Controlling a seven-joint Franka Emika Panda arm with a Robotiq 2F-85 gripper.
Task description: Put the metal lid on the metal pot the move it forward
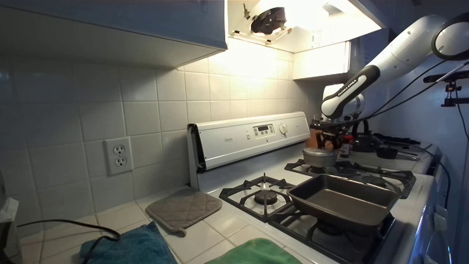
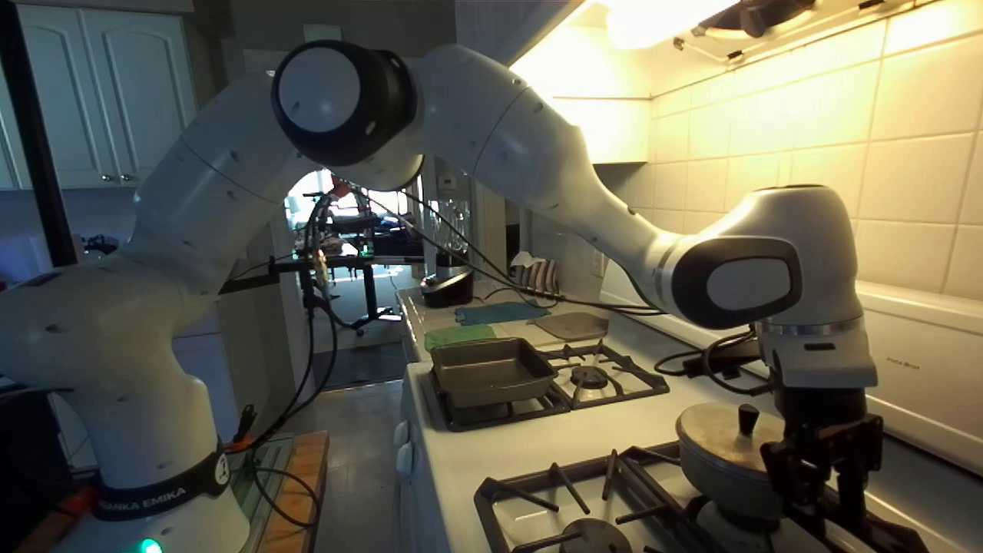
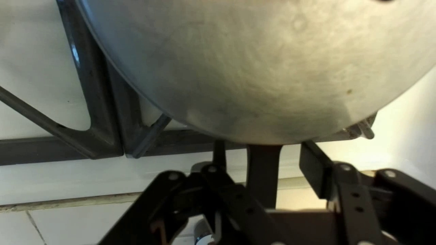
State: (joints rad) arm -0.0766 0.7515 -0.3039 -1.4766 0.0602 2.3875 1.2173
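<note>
The metal pot (image 1: pixel 320 159) stands on a rear burner grate in both exterior views (image 2: pixel 726 484). The metal lid (image 2: pixel 714 430), with a black knob (image 2: pixel 747 419), sits on top of it. The lid fills the upper part of the wrist view (image 3: pixel 255 75). The pot's dark handle (image 3: pixel 264 173) sticks out from under the lid's edge. My gripper (image 3: pixel 264 158) is open, with one finger on each side of the handle and visible gaps to both. The gripper is also beside the pot in both exterior views (image 1: pixel 328 141) (image 2: pixel 818 491); its fingertips partly hide the pot in exterior view 2.
A dark rectangular pan (image 1: pixel 344 201) stands on the front burner grate at the far end of the stove from the pot. A rear burner grate (image 1: pixel 265 198) lies beside it. A grey pot holder (image 1: pixel 185 207), blue cloth (image 1: pixel 132 245) and green cloth (image 1: pixel 256 253) lie on the counter. A kettle (image 1: pixel 366 141) stands behind the gripper.
</note>
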